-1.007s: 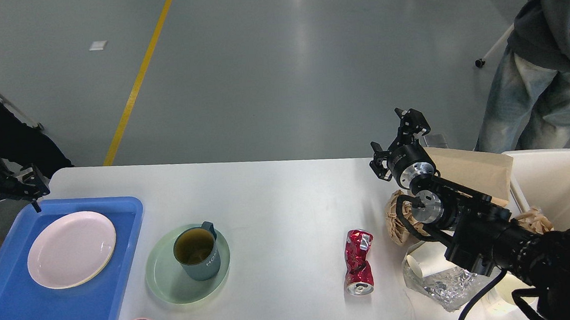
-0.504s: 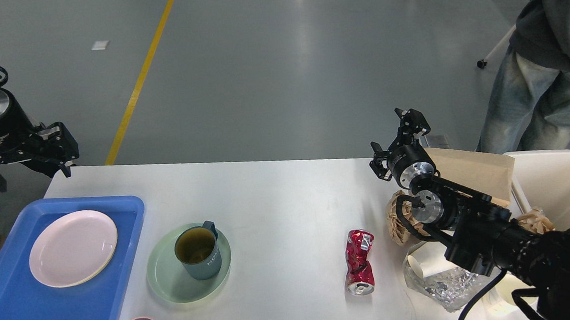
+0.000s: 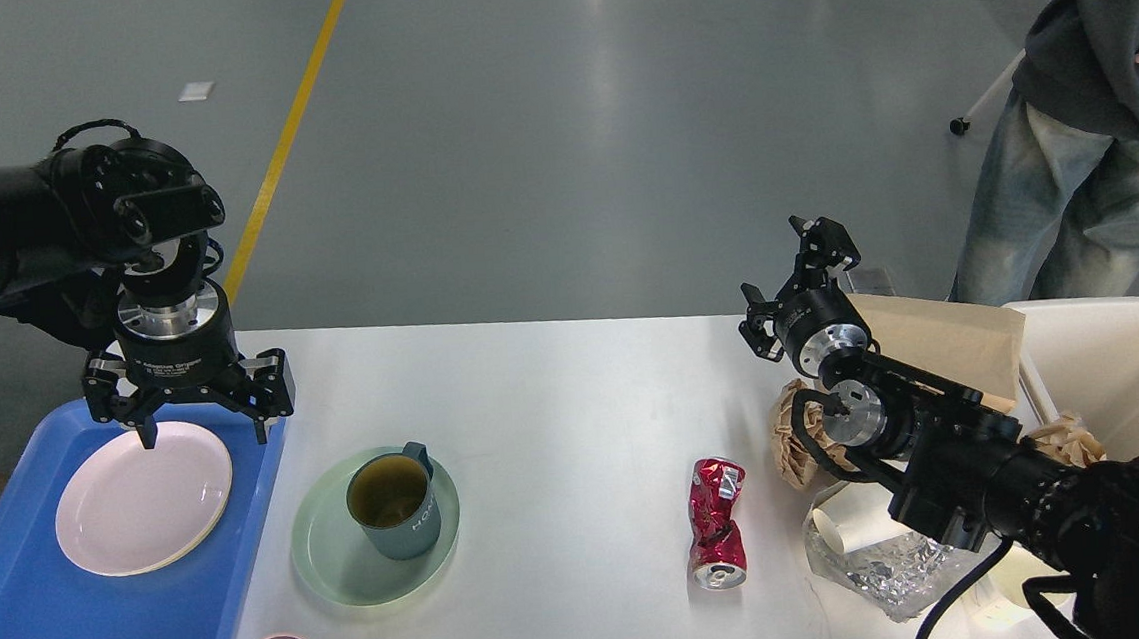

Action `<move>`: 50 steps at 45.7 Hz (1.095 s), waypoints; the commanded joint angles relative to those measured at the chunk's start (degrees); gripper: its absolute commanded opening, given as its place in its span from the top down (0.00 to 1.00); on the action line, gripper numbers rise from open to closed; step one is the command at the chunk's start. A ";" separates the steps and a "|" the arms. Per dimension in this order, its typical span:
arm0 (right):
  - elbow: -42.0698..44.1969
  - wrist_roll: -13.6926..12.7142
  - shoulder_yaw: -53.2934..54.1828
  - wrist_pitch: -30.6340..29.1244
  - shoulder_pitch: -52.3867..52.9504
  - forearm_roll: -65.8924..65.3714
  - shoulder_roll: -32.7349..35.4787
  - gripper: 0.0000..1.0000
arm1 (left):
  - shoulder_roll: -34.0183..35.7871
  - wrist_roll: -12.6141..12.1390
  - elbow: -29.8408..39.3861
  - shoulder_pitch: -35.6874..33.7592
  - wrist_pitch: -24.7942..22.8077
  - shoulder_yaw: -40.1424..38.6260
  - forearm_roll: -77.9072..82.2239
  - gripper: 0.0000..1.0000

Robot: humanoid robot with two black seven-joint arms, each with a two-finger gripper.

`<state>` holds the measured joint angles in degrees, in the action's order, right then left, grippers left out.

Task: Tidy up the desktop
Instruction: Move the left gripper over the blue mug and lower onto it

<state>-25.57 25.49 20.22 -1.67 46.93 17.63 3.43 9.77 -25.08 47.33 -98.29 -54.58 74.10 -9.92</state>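
- Desktop (image 3: 556, 411) partly tidy: pink plate (image 3: 143, 498) sits in tray (image 3: 40, 637).
- Left: mug (image 3: 394, 500), green plate (image 3: 346, 566), can (image 3: 717, 522), paper.
- Left gripper (image 3: 201, 430) apart, empty; right gripper (image 3: 787, 279) apart.

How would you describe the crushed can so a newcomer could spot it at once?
Start from the white desktop and look right of centre, between the green plate holding a mug and the heap of brown paper. The can lies there alone: shiny red, dented, its silver end facing the near edge.
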 commanded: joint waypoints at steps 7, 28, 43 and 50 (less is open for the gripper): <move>0.00 0.00 0.00 0.00 0.00 0.03 0.00 0.00 | -1.86 0.04 -0.83 5.82 7.74 -3.96 0.07 0.04; 0.00 0.00 0.00 0.00 0.00 0.03 0.00 0.00 | -3.80 0.21 -5.40 12.59 17.49 -9.32 1.48 0.04; 0.00 0.00 0.00 0.00 0.00 0.03 0.00 0.00 | -4.41 0.21 -5.41 12.60 17.41 -11.16 1.57 0.04; 0.00 0.00 0.00 0.00 0.00 -0.06 0.00 0.00 | -4.32 0.12 -4.79 11.02 15.74 -11.43 1.57 0.04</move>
<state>-25.58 25.49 20.22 -1.67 46.93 17.63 3.43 5.34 -24.87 41.98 -85.98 -37.43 62.77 -8.35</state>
